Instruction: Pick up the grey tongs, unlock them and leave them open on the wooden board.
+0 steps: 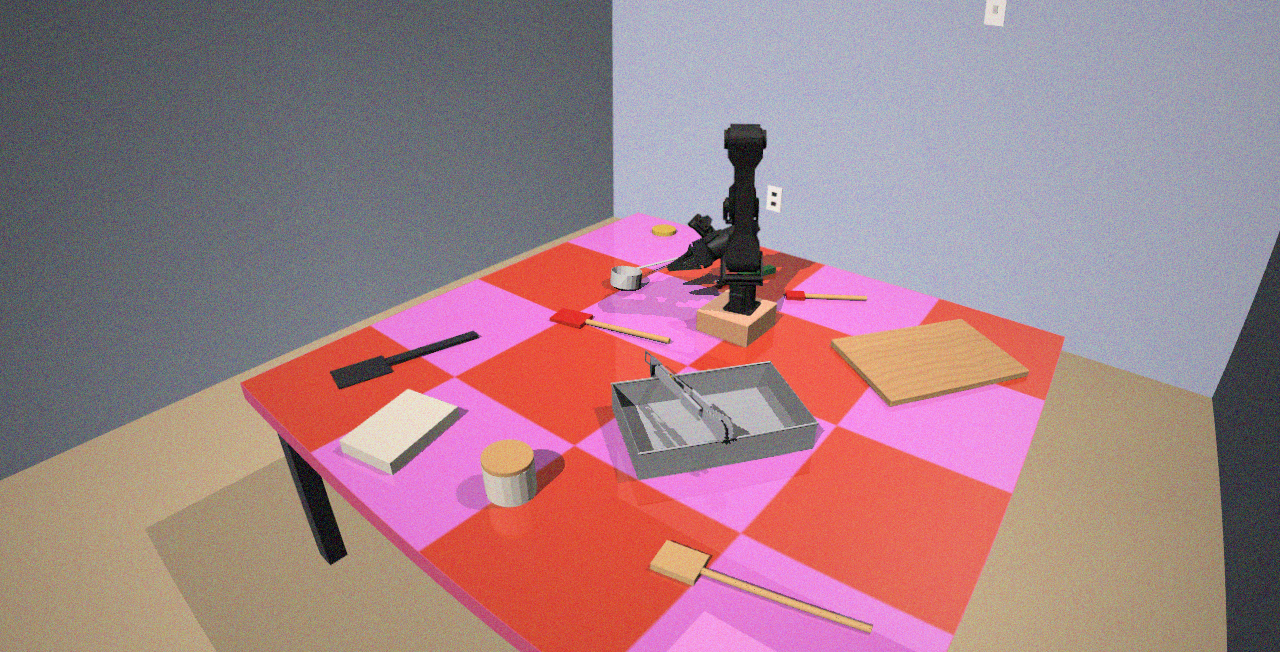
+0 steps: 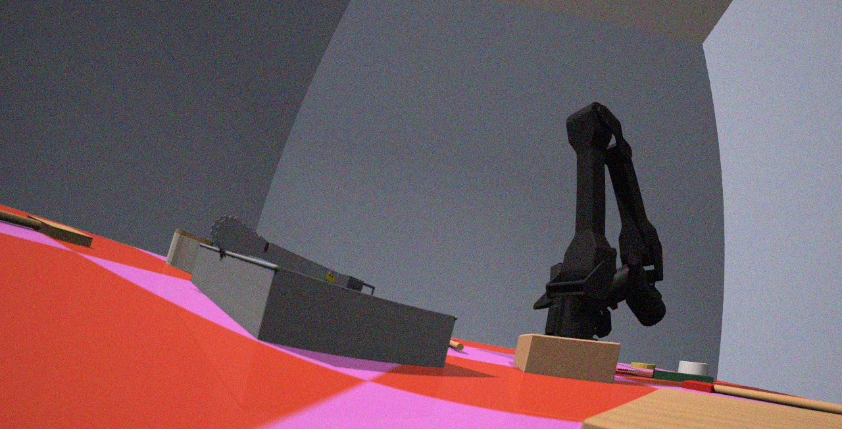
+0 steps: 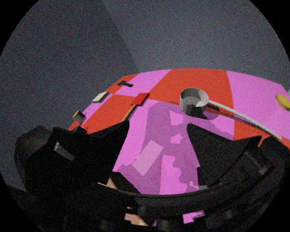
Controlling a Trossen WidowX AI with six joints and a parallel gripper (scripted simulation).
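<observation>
- Clearly, the grey tongs (image 1: 686,390) (image 2: 294,261) lie across the roasting tin (image 1: 729,460) (image 2: 353,320), their arms close together; the scalloped end is at the near rim, the other end at the far one.
- Over on the far side, the black arm (image 1: 744,191) (image 2: 590,191) stands on its block, folded back on itself; its end effector (image 1: 673,266) (image 2: 539,302) (image 3: 159,125) is well apart from the tongs, its fingers spread wide, with nothing between them.
- The wooden board (image 1: 930,360) (image 2: 706,412) lies flat at the right of the tabletop (image 1: 537,397) (image 2: 147,332) (image 3: 196,80); the tongs are not on it.
- To the left of the tin I see a cream block (image 1: 401,429) (image 3: 100,96); a wooden-lidded canister (image 1: 509,478) (image 2: 183,249) (image 3: 78,116) stands upright, nearer the tin.
</observation>
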